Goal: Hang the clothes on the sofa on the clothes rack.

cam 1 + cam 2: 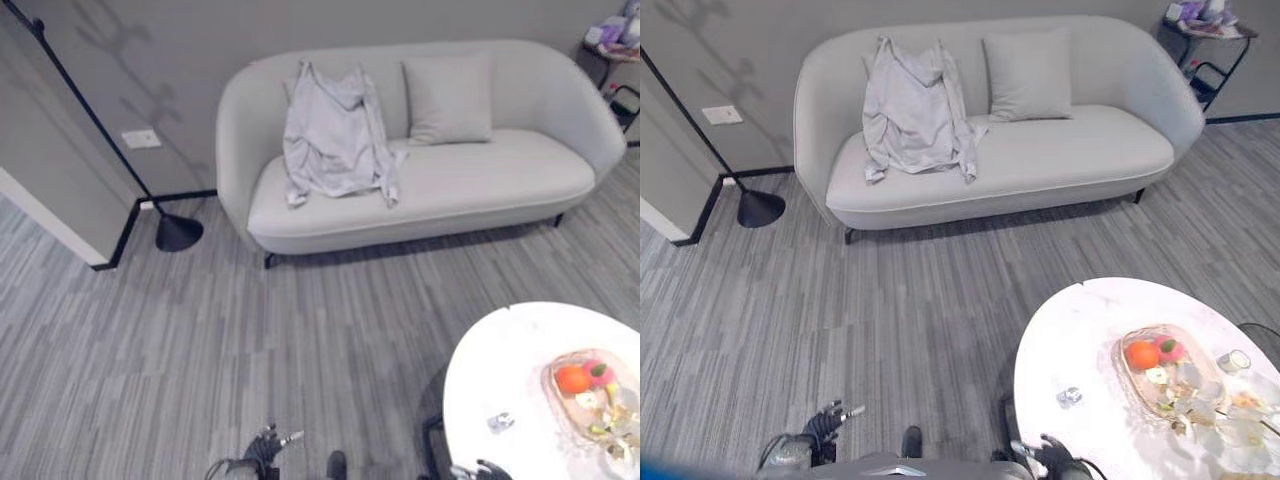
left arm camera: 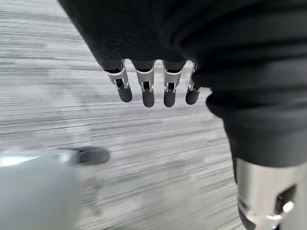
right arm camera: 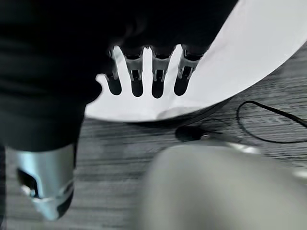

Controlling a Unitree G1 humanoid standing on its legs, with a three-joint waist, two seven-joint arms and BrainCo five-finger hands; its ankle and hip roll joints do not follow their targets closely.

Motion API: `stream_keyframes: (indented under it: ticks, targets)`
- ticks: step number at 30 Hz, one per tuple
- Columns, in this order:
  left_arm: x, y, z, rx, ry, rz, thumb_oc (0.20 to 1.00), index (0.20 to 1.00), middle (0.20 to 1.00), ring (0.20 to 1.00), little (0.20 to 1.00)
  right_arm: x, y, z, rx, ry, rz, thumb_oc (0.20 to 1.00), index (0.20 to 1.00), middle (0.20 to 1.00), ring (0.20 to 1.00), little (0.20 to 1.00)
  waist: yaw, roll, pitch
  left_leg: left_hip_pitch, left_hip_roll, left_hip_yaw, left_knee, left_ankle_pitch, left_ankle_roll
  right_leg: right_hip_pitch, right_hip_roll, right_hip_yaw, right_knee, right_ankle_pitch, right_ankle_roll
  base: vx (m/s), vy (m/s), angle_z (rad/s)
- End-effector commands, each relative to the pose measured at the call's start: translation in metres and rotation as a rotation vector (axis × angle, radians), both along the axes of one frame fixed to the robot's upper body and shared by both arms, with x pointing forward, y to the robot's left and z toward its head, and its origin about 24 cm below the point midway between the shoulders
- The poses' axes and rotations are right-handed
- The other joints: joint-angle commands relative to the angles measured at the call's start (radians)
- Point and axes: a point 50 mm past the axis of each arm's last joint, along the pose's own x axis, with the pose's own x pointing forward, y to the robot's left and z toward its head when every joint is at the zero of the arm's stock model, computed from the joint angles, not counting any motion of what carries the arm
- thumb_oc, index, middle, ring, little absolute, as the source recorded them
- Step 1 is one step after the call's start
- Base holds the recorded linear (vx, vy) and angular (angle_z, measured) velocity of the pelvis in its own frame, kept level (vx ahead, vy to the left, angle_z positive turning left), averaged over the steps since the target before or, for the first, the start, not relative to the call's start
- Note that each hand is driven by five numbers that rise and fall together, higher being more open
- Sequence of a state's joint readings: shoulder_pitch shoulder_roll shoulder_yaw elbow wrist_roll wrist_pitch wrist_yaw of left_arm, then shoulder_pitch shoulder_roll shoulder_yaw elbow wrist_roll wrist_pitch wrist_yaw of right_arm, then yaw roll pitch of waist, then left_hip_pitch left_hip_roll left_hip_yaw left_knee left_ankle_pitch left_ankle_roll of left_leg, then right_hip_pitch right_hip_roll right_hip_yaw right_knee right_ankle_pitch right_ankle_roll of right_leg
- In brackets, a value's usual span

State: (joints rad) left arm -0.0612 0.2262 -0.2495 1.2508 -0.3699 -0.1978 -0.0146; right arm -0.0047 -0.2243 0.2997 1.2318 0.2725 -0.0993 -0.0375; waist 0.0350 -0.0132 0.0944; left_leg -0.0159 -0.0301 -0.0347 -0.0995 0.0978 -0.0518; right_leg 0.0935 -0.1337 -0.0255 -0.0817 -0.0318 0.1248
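A: Where is the garment (image 1: 335,132) being seen?

B: It is being shown draped over the sofa (image 1: 500,170), hung across the backrest and spilling down onto the seat, at the sofa's left half. A cushion (image 1: 449,98) is being propped against the backrest just beside it, toward the sofa's middle.

A: Is it being touched by either robot hand?

B: No. The left robot hand (image 2: 148,88) is being held well apart from the sofa, low over the striped floor (image 1: 250,340), with its fingers (image 2: 125,91) being kept straight and relaxed and nothing being gripped. The right robot hand (image 3: 144,79) is being held the same way, fingers (image 3: 159,87) straight in a row, nothing between them, beside the rim of the white table (image 3: 268,43).

A: What else is being shown around the sofa?

B: A black stand (image 1: 178,232) is being seen on the floor just off the sofa's left end, its thin pole (image 1: 90,110) leaning up toward the wall. The round table (image 1: 500,380) is being seen well in front of the sofa's right end, with a tray (image 1: 1127,372) of fruit being carried on it; an orange (image 1: 572,378) is being made out in the tray.
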Motion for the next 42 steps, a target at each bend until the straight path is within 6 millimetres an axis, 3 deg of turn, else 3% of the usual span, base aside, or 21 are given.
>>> stream_keyframes:
  ticks: [1, 9, 11, 12, 14, 15, 16, 19, 20, 21, 22, 24, 25, 26, 28, 30, 34, 42]
  targets:
    - [-0.006, 0.003, -0.001, 0.016, 0.013, -0.008, 1.0, 1.0, 1.0, 1.0, 1.0, 0.013, -0.014, 0.007, -0.054, -0.049, 0.045, 1.0, 1.0, 1.0, 1.0, 1.0, 0.025, -0.015, 0.035, -0.045, 0.051, 0.01, 0.012, -0.007, 0.014, 0.036, 0.037, 0.002, -0.006, 0.011, -0.01, 0.05, 0.017, 0.12]
    - [-0.009, 0.003, -0.002, 0.015, 0.021, -0.012, 1.0, 1.0, 1.0, 1.0, 1.0, 0.007, -0.015, 0.006, -0.055, -0.038, 0.035, 1.0, 1.0, 1.0, 1.0, 1.0, 0.018, -0.018, 0.044, -0.004, 0.067, 0.021, 0.012, -0.015, 0.011, 0.055, 0.034, -0.004, -0.006, 0.007, -0.005, 0.01, -0.015, -0.12]
    - [0.003, 0.003, 0.002, 0.013, -0.013, -0.01, 1.0, 1.0, 1.0, 1.0, 1.0, 0.02, -0.019, 0.011, -0.065, -0.081, 0.033, 1.0, 1.0, 1.0, 1.0, 1.0, 0.016, -0.038, 0.089, -0.147, 0.069, 0.012, 0.207, -0.048, -0.008, 0.042, 0.02, 0.001, -0.006, 0.01, -0.018, -0.15, 0.085, 0.02]
    - [0.01, -0.001, 0.003, -0.004, -0.037, 0.019, 1.0, 1.0, 1.0, 1.0, 1.0, 0.023, -0.029, 0.014, -0.088, -0.09, -0.004, 1.0, 1.0, 1.0, 1.0, 1.0, 0.024, -0.044, 0.094, -0.218, 0.113, -0.038, 0.216, -0.023, -0.034, 0.04, 0.003, 0.012, -0.006, 0.006, -0.006, 0.04, 0.305, 0.29]
    - [0.012, -0.003, 0.004, -0.005, -0.044, 0.002, 1.0, 1.0, 1.0, 1.0, 1.0, 0.021, -0.033, 0.014, -0.088, -0.082, -0.026, 1.0, 1.0, 1.0, 1.0, 1.0, 0.029, -0.034, 0.076, -0.208, 0.165, 0.006, 0.127, 0.021, -0.034, 0.055, -0.03, 0.001, -0.006, -0.003, 0.02, 0.31, 0.63, 0.17]
    - [0.016, -0.004, 0.005, 0.012, -0.051, -0.031, 1.0, 1.0, 1.0, 1.0, 1.0, 0.018, -0.033, 0.013, -0.085, -0.072, -0.044, 1.0, 1.0, 1.0, 1.0, 1.0, 0.011, -0.028, 0.046, -0.191, 0.144, 0.036, 0.081, 0.022, -0.033, 0.046, -0.085, -0.008, -0.002, 0.026, 0.05, 0.4, 0.836, 0.05]
    - [0.017, -0.001, 0.006, 0.024, -0.054, -0.05, 1.0, 1.0, 1.0, 1.0, 1.0, 0.013, -0.032, 0.011, -0.073, -0.063, -0.067, 1.0, 1.0, 1.0, 1.0, 1.0, 0.002, -0.026, 0.034, -0.16, 0.116, 0.054, 0.059, 0.009, -0.017, 0.014, -0.123, -0.004, 0.059, 0.061, 0.051, 0.32, 0.751, 0.07]
    - [0.017, 0.004, 0.008, 0.028, -0.056, -0.049, 1.0, 1.0, 1.0, 1.0, 1.0, 0.013, -0.027, 0.01, -0.067, -0.061, -0.047, 1.0, 1.0, 1.0, 1.0, 1.0, 0.008, -0.022, 0.033, -0.107, 0.059, 0.063, 0.021, -0.014, 0.027, -0.033, -0.16, -0.027, 0.182, 0.11, 0.046, 0.13, 0.429, 0.07]
    - [0.012, 0.008, 0.006, 0.038, -0.035, -0.045, 1.0, 1.0, 1.0, 1.0, 1.0, 0.017, -0.023, 0.011, -0.06, -0.075, -0.04, 1.0, 1.0, 1.0, 1.0, 1.0, 0.014, -0.02, 0.045, -0.07, 0.031, 0.08, 0.012, -0.031, 0.05, -0.054, -0.199, -0.086, 0.259, 0.178, 0.034, 0.11, 0.509, -0.14]
    - [0.005, 0.013, 0.004, 0.057, -0.002, -0.052, 1.0, 1.0, 1.0, 1.0, 1.0, 0.019, -0.017, 0.01, -0.046, -0.085, -0.019, 1.0, 1.0, 1.0, 1.0, 1.0, 0.015, -0.015, 0.059, -0.036, 0.017, 0.087, 0.012, -0.053, 0.064, -0.08, -0.214, -0.147, 0.329, 0.201, 0.022, 0.11, 0.451, -0.14]
    - [0.0, 0.014, 0.003, 0.06, 0.015, -0.051, 1.0, 1.0, 1.0, 1.0, 1.0, 0.019, -0.015, 0.01, -0.045, -0.081, -0.009, 1.0, 1.0, 1.0, 1.0, 1.0, 0.009, -0.011, 0.063, -0.019, 0.013, 0.083, 0.012, -0.061, 0.069, -0.098, -0.194, -0.147, 0.348, 0.187, 0.015, 0.16, 0.31, -0.05]
    - [-0.009, 0.017, 0.0, 0.068, 0.054, -0.052, 1.0, 1.0, 1.0, 1.0, 1.0, 0.02, -0.012, 0.009, -0.042, -0.078, 0.012, 1.0, 1.0, 1.0, 1.0, 1.0, 0.001, -0.006, 0.074, 0.019, 0.017, 0.077, 0.012, -0.084, 0.065, -0.128, -0.108, -0.186, 0.241, 0.1, 0.004, 0.18, 0.098, -0.07]
    - [-0.009, 0.017, 0.0, 0.068, 0.054, -0.052, 1.0, 1.0, 1.0, 1.0, 1.0, 0.02, -0.012, 0.009, -0.042, -0.078, 0.012, 1.0, 1.0, 1.0, 1.0, 1.0, 0.0, -0.005, 0.076, 0.022, 0.019, 0.076, 0.012, -0.085, 0.064, -0.123, -0.106, -0.188, 0.238, 0.1, 0.003, 0.13, -0.044, -0.05]
    - [-0.007, 0.015, 0.0, 0.065, 0.049, -0.061, 1.0, 1.0, 1.0, 1.0, 1.0, 0.024, -0.011, 0.01, -0.042, -0.086, 0.022, 1.0, 1.0, 1.0, 1.0, 1.0, -0.01, -0.013, 0.085, 0.033, 0.016, 0.065, 0.012, -0.092, 0.065, -0.171, -0.058, -0.175, 0.18, 0.109, 0.011, 0.09, -0.051, 0.12]
    - [-0.002, 0.014, 0.001, 0.069, 0.037, -0.08, 1.0, 1.0, 1.0, 1.0, 1.0, 0.025, -0.012, 0.011, -0.048, -0.086, 0.03, 1.0, 1.0, 1.0, 1.0, 1.0, -0.018, -0.023, 0.095, 0.047, 0.005, 0.053, 0.012, -0.097, 0.065, -0.182, -0.022, -0.158, 0.115, 0.123, 0.018, 0.11, -0.05, 0.14]
    - [0.001, 0.009, 0.001, 0.054, 0.022, -0.08, 1.0, 1.0, 1.0, 1.0, 1.0, 0.02, -0.012, 0.009, -0.05, -0.067, 0.036, 1.0, 1.0, 1.0, 1.0, 1.0, -0.012, -0.039, 0.089, 0.063, -0.001, 0.044, 0.012, -0.105, 0.059, -0.135, -0.003, -0.135, 0.052, 0.135, 0.021, 0.16, -0.116, 0.91]
    - [-0.003, 0.005, -0.001, 0.038, 0.026, -0.071, 1.0, 1.0, 1.0, 1.0, 1.0, 0.016, -0.014, 0.008, -0.055, -0.055, 0.046, 1.0, 1.0, 1.0, 1.0, 1.0, -0.004, -0.04, 0.056, 0.077, 0.016, 0.039, 0.012, -0.113, 0.044, -0.083, 0.006, -0.163, -0.006, 0.141, 0.013, 0.14, -0.108, 0.27]
    - [-0.013, -0.003, -0.005, 0.031, 0.052, -0.105, 1.0, 1.0, 1.0, 1.0, 1.0, 0.015, -0.016, 0.009, -0.061, -0.068, 0.052, 1.0, 1.0, 1.0, 1.0, 1.0, -0.001, -0.029, 0.031, 0.117, 0.027, 0.034, 0.012, -0.133, 0.035, -0.029, 0.0, -0.164, -0.006, 0.115, 0.014, 0.08, -0.008, -0.06]
